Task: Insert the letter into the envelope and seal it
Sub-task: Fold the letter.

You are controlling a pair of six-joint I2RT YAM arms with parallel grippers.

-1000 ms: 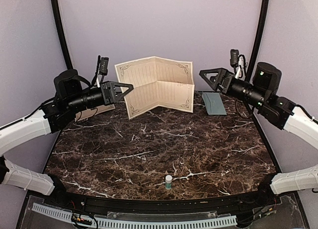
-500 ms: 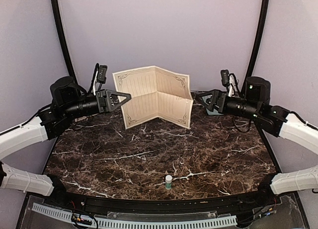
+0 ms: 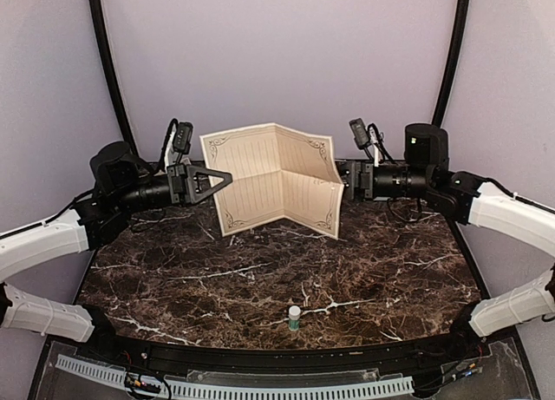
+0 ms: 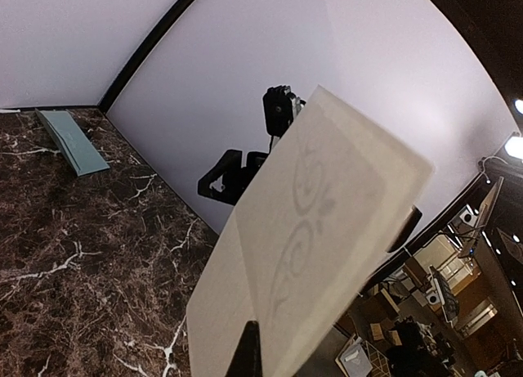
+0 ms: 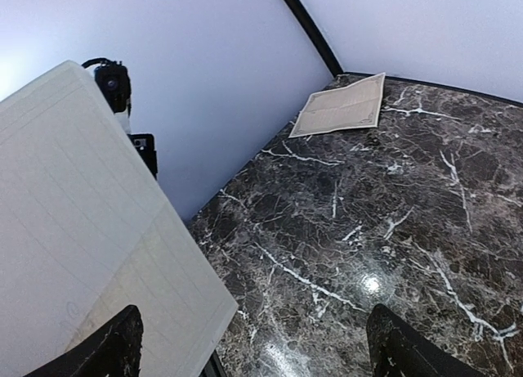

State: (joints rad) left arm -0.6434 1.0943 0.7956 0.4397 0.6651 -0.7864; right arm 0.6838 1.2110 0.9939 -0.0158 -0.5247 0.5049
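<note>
The letter (image 3: 276, 179), a tan lined sheet creased down its middle, stands upright above the back of the table. My left gripper (image 3: 222, 176) is shut on its left edge; in the left wrist view the sheet (image 4: 310, 230) fills the middle of the frame above one dark fingertip (image 4: 245, 352). My right gripper (image 3: 347, 181) is open at the sheet's right edge. In the right wrist view the sheet (image 5: 98, 230) reaches in beside the left finger (image 5: 110, 352), apart from the right one (image 5: 400, 352). The teal envelope (image 4: 72, 140) lies flat at the back; the top view hides it behind the right arm.
A small white glue stick (image 3: 295, 318) stands near the front edge of the dark marble table (image 3: 260, 278). A second tan sheet (image 5: 343, 105) lies flat at the table's back left corner. Curved black posts and a pale wall close the back.
The right arm has swung left and down to the letter's right edge, now covering the envelope in the top view. The left gripper still holds the letter, which has tilted and shifted slightly.
</note>
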